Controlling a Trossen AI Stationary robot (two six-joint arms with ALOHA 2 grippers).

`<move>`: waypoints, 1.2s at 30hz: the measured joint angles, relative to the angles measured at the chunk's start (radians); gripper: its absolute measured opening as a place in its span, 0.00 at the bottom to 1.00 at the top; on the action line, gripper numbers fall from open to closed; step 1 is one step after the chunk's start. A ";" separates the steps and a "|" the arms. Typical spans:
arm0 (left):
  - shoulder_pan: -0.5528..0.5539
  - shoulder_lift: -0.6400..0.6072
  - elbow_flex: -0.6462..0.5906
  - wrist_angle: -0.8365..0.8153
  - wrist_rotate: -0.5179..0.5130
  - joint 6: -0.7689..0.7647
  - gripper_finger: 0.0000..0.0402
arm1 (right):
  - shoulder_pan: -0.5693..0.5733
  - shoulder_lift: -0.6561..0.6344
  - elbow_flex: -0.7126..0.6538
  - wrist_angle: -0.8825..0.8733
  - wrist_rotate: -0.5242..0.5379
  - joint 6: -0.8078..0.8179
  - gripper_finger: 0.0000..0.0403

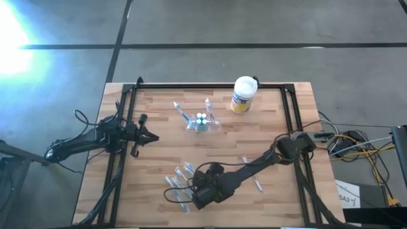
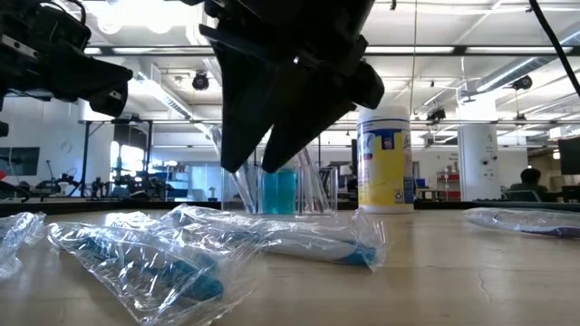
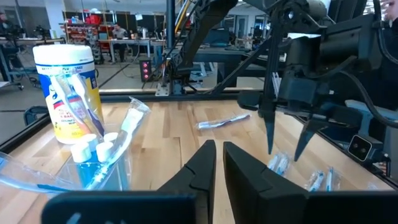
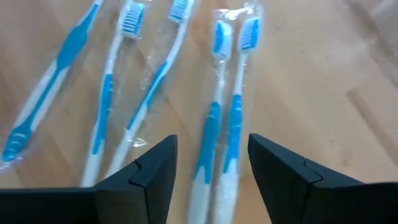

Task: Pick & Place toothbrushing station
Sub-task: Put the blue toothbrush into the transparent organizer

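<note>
The toothbrushing station [image 1: 202, 122], a clear plastic holder with toothbrushes and white-capped blue tubes standing in it, rests on its base at the table's far middle. It also shows close in the left wrist view as the station [image 3: 93, 162]. Several wrapped blue-and-white toothbrushes [image 1: 180, 180] lie flat near the front edge. My right gripper [image 4: 211, 165] hangs open just above them, slanting down, its fingers on either side of two wrapped brushes [image 4: 224, 112] without touching. My left gripper [image 3: 219, 165] waits level at the table's left, shut, with nothing in it.
A white canister [image 1: 243, 94] with a yellow-blue label stands at the far right of the station. One more wrapped toothbrush [image 1: 256, 181] lies beside the right arm. A black metal frame [image 1: 210, 86] borders the wooden tabletop. Bare wood lies between the station and the brushes.
</note>
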 joint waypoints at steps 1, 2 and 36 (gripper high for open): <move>0.000 0.000 0.000 0.000 0.000 -0.006 0.09 | -0.001 -0.001 0.001 -0.008 0.000 -0.005 0.48; 0.000 0.000 0.000 0.000 0.000 -0.010 0.10 | -0.004 -0.001 -0.001 -0.018 -0.001 -0.011 0.48; 0.000 0.000 0.000 -0.009 0.001 -0.024 0.10 | -0.050 -0.007 -0.184 0.093 -0.128 -0.103 0.25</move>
